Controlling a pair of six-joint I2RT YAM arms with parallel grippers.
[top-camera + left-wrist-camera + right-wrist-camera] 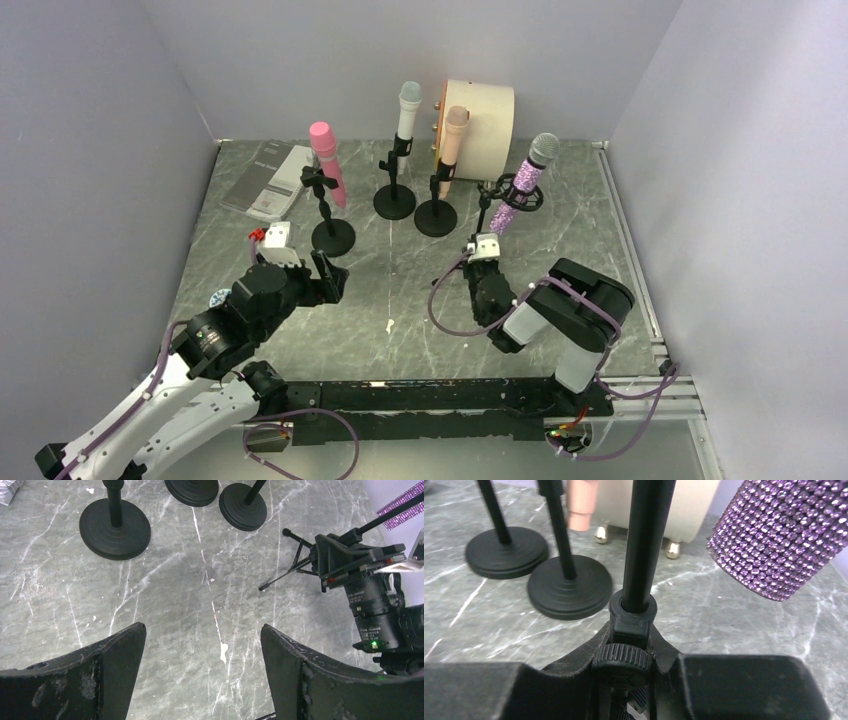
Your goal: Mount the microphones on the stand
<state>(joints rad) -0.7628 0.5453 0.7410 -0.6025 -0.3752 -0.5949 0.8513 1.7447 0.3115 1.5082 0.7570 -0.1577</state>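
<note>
Now purple microphone (522,185) in tripod stand (644,540)

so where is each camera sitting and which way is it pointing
Top external: above and behind the arms, looking down on the table; both arms, left gripper and right gripper show.
Left wrist: on the left arm, facing across the table toward the round stand bases; its own spread fingers show below.
Right wrist: low on the right arm, facing the tripod stand, which its fingers clamp at the hub.
Shared: both wrist views show the purple glitter microphone and round stand bases.
</note>
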